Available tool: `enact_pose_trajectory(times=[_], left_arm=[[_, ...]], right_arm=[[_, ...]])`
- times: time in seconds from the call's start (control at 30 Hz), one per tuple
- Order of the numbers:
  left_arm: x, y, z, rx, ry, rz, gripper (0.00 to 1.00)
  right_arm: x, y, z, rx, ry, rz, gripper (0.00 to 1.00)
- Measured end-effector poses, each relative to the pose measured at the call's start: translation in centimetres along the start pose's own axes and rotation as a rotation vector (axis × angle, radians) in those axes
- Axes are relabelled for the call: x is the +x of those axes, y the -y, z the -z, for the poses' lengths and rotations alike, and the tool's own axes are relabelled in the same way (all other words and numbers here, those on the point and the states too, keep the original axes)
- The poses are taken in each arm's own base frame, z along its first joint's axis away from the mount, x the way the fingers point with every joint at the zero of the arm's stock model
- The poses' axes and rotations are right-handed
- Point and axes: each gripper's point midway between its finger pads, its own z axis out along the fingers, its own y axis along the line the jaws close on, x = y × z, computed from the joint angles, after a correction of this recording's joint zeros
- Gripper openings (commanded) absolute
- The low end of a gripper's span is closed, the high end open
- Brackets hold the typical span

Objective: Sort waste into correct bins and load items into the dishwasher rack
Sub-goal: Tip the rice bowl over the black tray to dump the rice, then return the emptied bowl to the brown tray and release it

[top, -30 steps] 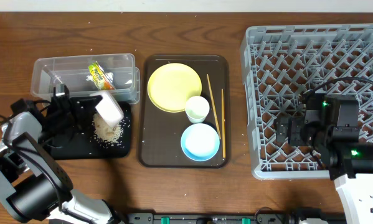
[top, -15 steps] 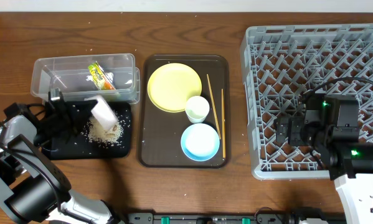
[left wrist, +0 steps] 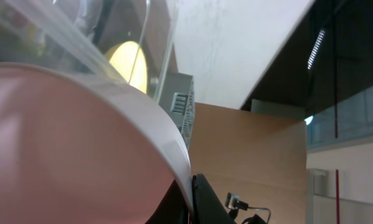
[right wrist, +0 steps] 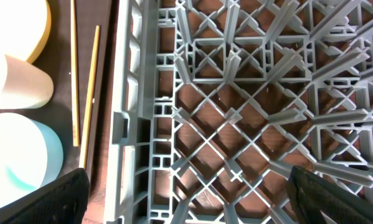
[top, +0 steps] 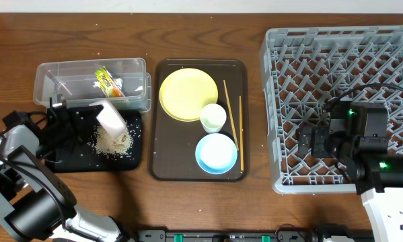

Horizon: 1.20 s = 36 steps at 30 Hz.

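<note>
Aslant, white bowl (top: 112, 117) in left claw (top: 93, 116).

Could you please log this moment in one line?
left end effector: holds white bowl tilted over scraps on black tray | right end effector: open over rack

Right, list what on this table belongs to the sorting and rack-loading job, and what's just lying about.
Belongs to the job: white bowl, rice scraps, black tray, clear tub, snack wrapper, yellow plate, white cup, light blue bowl, chopsticks, dishwasher rack.

Just lying about: brown serving tray under the dishes.
</note>
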Motion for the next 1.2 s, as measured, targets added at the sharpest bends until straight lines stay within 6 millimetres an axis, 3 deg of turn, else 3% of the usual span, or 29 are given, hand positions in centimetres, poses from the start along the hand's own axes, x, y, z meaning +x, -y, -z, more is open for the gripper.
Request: enact_pose_trajectory(times=[0.37,0.57,0.87,1.0,1.2], left_arm=[[-0.3,0.1,0.0,-0.001,0.004,-0.020,0.06],[0.7,1.7,-0.7,0.014,-0.022,-0.063,0.06],[5.0,3.4,-3.0,-0.244,-0.074,-0.265,0.06],[7.8,2.5,-5.4,-0.392,-0.160,-0.368,0.06],[12.2,-0.9,-9.1,-0.635,-0.332,-0.531,0.06]], right_arm=[[0.0,0.0,0.0,0.000,-0.001,0.000,0.99],[0.0,0.0,0.0,0.000,-0.001,0.000,0.99],[0.0,0.0,0.0,0.000,0.000,0.000,0.99],[0.0,0.0,0.0,0.000,0.000,0.000,0.99],[0.0,0.0,0.0,0.000,0.000,0.000,0.99]])
